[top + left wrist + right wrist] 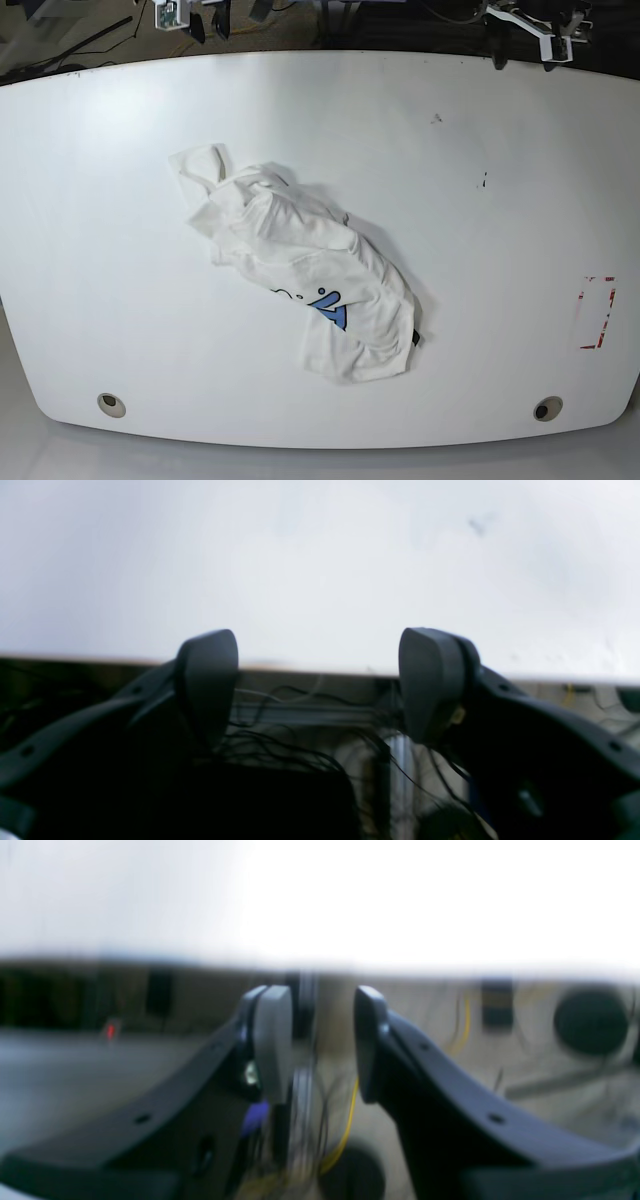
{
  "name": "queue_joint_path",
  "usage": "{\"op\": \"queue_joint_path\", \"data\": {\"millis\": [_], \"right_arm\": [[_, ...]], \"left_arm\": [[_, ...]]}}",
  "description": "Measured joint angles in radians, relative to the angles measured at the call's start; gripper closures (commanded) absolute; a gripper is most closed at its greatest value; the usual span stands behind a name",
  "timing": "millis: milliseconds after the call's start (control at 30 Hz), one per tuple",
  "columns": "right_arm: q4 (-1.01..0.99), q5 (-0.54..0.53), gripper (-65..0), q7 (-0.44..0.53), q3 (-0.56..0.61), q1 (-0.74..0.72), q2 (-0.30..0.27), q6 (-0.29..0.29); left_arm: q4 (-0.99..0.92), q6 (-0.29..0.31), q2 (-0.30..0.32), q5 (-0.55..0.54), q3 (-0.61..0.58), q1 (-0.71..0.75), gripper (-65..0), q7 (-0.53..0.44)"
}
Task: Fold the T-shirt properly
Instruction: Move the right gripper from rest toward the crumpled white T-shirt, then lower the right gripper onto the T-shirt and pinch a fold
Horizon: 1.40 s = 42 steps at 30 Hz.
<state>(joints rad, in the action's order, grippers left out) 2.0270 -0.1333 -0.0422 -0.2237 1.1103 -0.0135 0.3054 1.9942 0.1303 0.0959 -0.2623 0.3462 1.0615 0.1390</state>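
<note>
On the left of the base view our right gripper [322, 1040] stood partly open and empty. The crumpled white cotton T-shirt with blue print [300, 265] lay unfolded mid-table on the white round-edged table [500, 200], so we judged all folding remained; our left gripper [318, 680] gaped wide, empty.

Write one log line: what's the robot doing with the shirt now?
stage: not started | shirt: crumpled heap on table, unfolded | left gripper: open, empty, off the shirt | right gripper: open, empty, off the shirt
</note>
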Motion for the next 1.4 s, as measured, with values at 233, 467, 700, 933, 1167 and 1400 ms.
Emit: {"op": "queue_joint_path", "data": {"millis": [233,467,700,933,1167,1400], "right_arm": [[-0.005,0.000,-19.5,-0.055,0.002,-0.215,-0.089,0.002],[-0.007,-0.002,-19.5,-0.163,0.006,-0.432,-0.161,0.016],[-0.009,0.007,-22.7,-0.322,0.027,-0.627,-0.187,0.176],[-0.008,0.013,-45.2,-0.553,0.070,-0.809,-0.181,0.329],[-0.016,-0.002,-46.6,-0.854,0.204,-1.052,-0.171,0.394],[-0.159,0.003,-46.6,-1.045,0.306,-1.265,-0.101,0.394]], "left_arm": [[0.000,0.034,0.000,0.002,0.016,-0.050,-47.1,-0.004],[-0.001,0.026,0.001,0.003,0.064,-0.061,-47.2,0.002],[-0.001,0.038,-0.003,0.002,0.068,-0.072,-47.4,0.003],[-0.003,0.029,-0.002,0.002,0.071,-0.092,-47.4,0.000],[-0.018,0.035,0.000,0.006,0.073,-0.126,-47.4,0.000],[-0.024,0.035,0.000,0.008,0.074,-0.126,-47.2,0.004]]}}
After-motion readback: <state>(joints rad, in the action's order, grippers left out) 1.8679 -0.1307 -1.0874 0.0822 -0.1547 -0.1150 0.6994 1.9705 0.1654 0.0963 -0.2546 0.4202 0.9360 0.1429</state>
